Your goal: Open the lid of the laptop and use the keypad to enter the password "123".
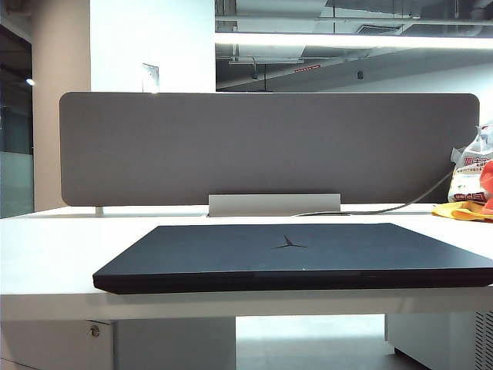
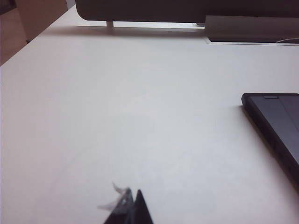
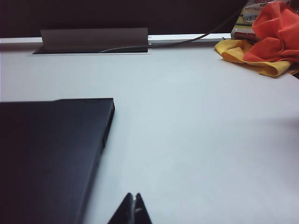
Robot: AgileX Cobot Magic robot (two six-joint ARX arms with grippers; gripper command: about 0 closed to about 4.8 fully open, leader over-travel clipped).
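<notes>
**Laptop shut, nothing begun**

The laptop (image 1: 296, 258) lay flat in the middle of the white desk (image 1: 46, 254), its lid (image 1: 289, 245) fully down with the logo facing up, so the keypad was hidden. The left gripper (image 2: 131, 207) hung low over bare desk to the left of the laptop, fingers pressed together. The right gripper (image 3: 133, 210) sat likewise on the right side, fingers together, holding nothing. Opening the lid and typing "123" all remained to do.

Low frontal exterior view, wrist views flanking, all sharing closed laptop (image 1: 293, 258), divider board (image 1: 269, 146)
</notes>
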